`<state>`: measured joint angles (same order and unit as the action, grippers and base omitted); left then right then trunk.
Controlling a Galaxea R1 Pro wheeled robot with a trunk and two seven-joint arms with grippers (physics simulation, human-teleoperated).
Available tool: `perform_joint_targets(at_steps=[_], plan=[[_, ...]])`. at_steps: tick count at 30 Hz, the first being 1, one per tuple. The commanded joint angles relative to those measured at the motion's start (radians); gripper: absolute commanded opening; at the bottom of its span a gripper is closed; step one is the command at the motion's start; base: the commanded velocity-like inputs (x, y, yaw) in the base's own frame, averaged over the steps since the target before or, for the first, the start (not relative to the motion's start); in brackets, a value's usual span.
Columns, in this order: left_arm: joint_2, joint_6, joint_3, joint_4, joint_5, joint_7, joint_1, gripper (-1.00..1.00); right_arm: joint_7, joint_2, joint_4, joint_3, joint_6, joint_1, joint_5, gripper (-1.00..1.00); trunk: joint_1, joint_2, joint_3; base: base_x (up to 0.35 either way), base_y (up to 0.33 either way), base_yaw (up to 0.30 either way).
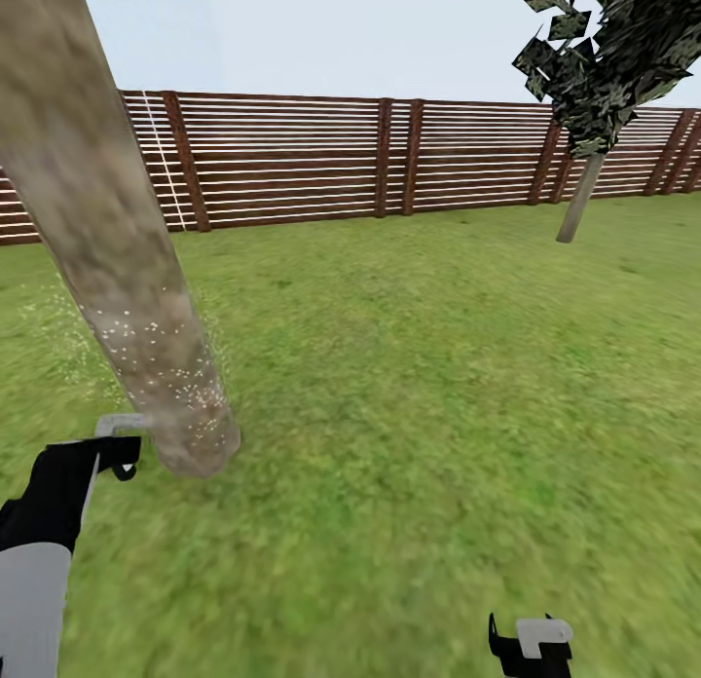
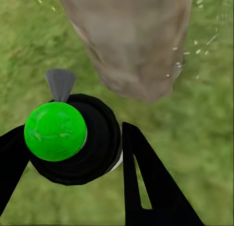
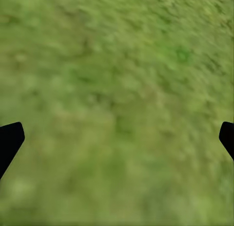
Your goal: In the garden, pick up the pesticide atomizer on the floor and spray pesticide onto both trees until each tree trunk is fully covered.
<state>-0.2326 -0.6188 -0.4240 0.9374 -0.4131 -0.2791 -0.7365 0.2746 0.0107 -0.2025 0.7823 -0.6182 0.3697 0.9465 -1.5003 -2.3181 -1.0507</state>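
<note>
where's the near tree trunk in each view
Head view: the near tree trunk slants down the left side, its base in the grass beside the left claw.
Left wrist view: the trunk sits beyond the pesticide atomizer, whose top shows a green dot.
Right wrist view: grass between the right claw's fingertips; not in it.
Shared landmark: white spray specks on the trunk's lower part.

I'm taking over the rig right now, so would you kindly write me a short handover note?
Left end effector: shut on the pesticide atomizer, nozzle facing the near tree trunk.
Right end effector: open above grass, holding nothing.
Done: atomizer picked up; pale spray specks dot the near trunk's lower part.
Left: cover the rest of this trunk, then spray the far tree by the fence.
</note>
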Motion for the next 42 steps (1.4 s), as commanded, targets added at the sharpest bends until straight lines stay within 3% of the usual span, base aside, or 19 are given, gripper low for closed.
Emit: perform_joint_targets(at_steps=[1,4,6,8,10,12,13,17,25,32,42], plan=[[-0.013,0.000,-0.005,0.000,0.007,-0.001,0.002,-1.00,0.000,0.000,0.000,0.000,0.000,0.000,0.000,1.00,0.000,0.000,0.000,0.000,0.000,0.000],[-0.014,0.000,-0.009,-0.017,0.007,-0.001,0.014,-1.00,0.001,0.000,0.000,0.001,0.000,0.000,-0.001,1.00,0.000,0.000,0.000,0.210,0.000,0.017],[-0.012,0.004,-0.010,-0.027,0.011,0.000,0.053,-1.00,0.002,0.000,-0.001,0.001,0.000,0.000,-0.001,1.00,0.000,0.000,-0.001,0.317,0.000,0.166],[0.007,0.084,-0.009,-0.062,0.012,0.001,0.066,-1.00,0.003,-0.001,-0.001,0.002,0.000,0.000,-0.003,1.00,0.000,0.000,-0.001,0.174,0.000,0.253],[0.012,0.112,-0.010,-0.081,0.007,0.003,0.068,-1.00,0.003,-0.002,-0.002,0.001,0.000,0.000,-0.003,1.00,0.000,0.000,-0.001,0.012,-0.079,0.087],[0.013,0.116,-0.009,-0.088,0.010,0.069,0.079,-1.00,0.003,-0.002,-0.002,0.001,-0.001,0.000,-0.003,1.00,0.000,0.000,-0.001,0.001,-0.249,0.007],[0.023,0.117,-0.007,-0.092,0.015,0.103,0.081,-1.00,0.003,-0.002,-0.002,0.001,0.000,0.000,-0.003,1.00,0.000,0.000,-0.001,0.000,-0.267,0.001],[0.064,0.119,-0.004,-0.101,0.016,0.116,0.081,-1.00,0.003,-0.002,-0.002,0.001,0.000,0.000,-0.003,1.00,0.000,0.000,-0.001,0.071,-0.256,0.000],[0.065,0.132,-0.010,-0.100,0.017,0.117,0.081,-1.00,0.003,-0.002,-0.001,0.000,0.000,0.000,-0.003,1.00,0.000,0.000,-0.001,0.251,-0.169,0.000],[0.065,0.136,-0.011,-0.100,0.017,0.118,0.081,-1.00,0.003,-0.002,0.000,0.000,0.000,0.000,-0.002,1.00,0.000,0.000,-0.001,0.014,-0.268,0.015],[0.074,0.137,-0.009,-0.101,0.018,0.118,0.081,-1.00,0.003,-0.002,0.000,0.000,0.000,0.000,-0.002,1.00,0.000,0.000,-0.001,0.112,-0.244,0.262]])
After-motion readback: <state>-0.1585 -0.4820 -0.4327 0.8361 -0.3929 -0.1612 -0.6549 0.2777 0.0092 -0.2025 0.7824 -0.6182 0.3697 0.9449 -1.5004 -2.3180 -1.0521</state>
